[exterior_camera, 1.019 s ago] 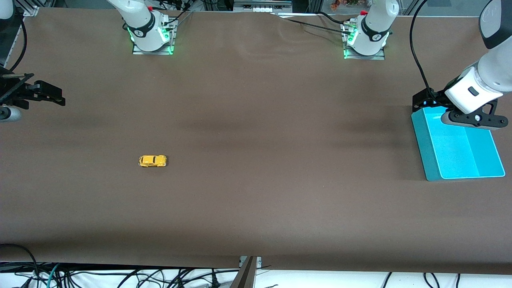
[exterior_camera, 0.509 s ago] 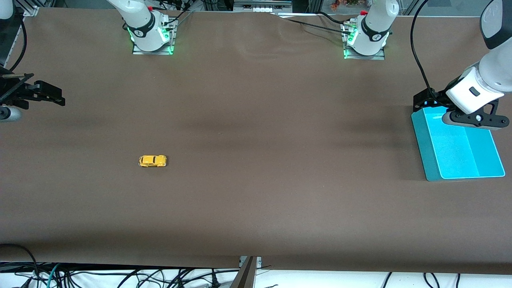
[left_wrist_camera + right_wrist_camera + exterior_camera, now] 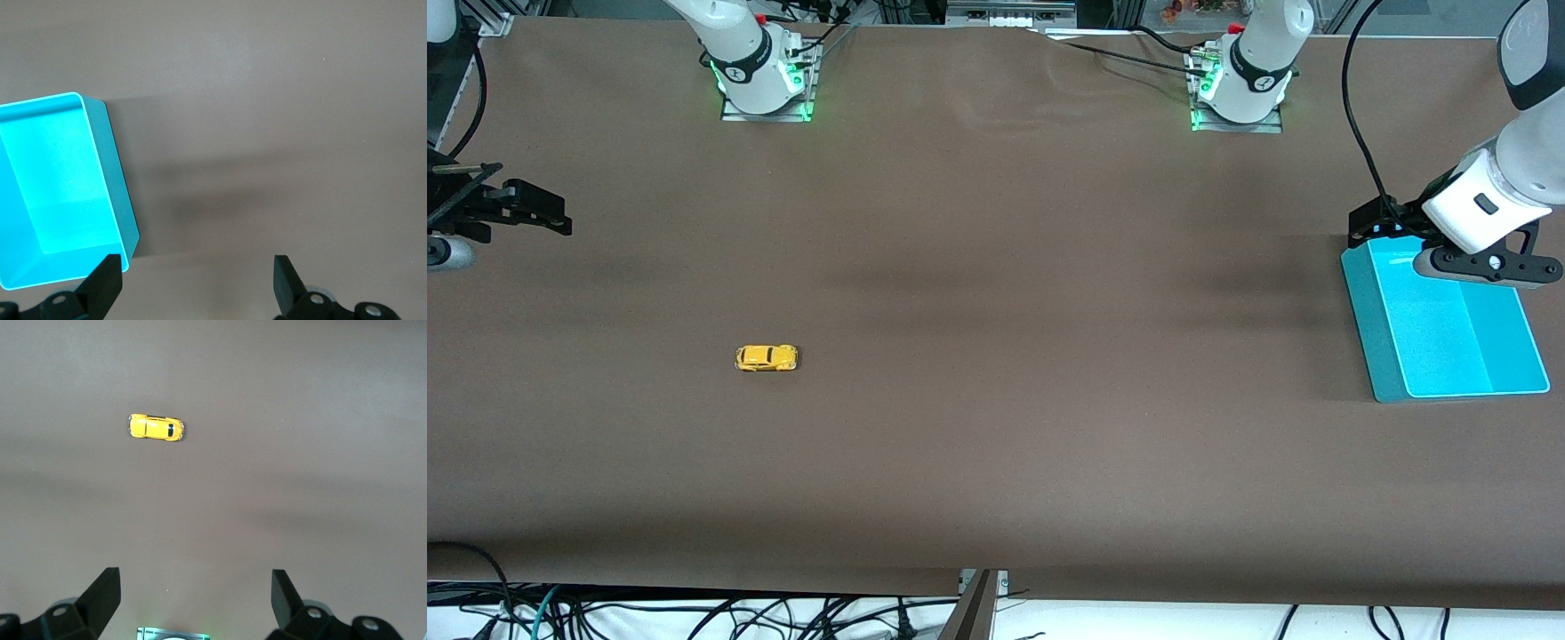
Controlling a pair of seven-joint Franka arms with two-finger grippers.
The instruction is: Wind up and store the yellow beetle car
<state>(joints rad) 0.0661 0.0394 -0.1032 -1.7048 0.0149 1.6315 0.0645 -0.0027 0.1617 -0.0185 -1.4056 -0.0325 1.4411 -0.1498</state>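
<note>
The yellow beetle car [image 3: 766,357] stands on its wheels on the brown table, toward the right arm's end. It also shows in the right wrist view [image 3: 156,427], well away from the fingers. My right gripper [image 3: 551,213] is open and empty and waits in the air over the table's edge at the right arm's end; its own view shows it open too [image 3: 195,593]. My left gripper [image 3: 1371,227] is open and empty over the corner of a cyan bin [image 3: 1449,338]. In the left wrist view this gripper [image 3: 197,280] hangs beside the bin's wall [image 3: 113,173].
The cyan bin is empty and sits at the left arm's end of the table. The two arm bases [image 3: 765,76] [image 3: 1240,84] stand along the table's back edge. Cables hang below the table's front edge [image 3: 694,613].
My left gripper has shifted slightly over the bin's corner. The car and the right arm have not moved.
</note>
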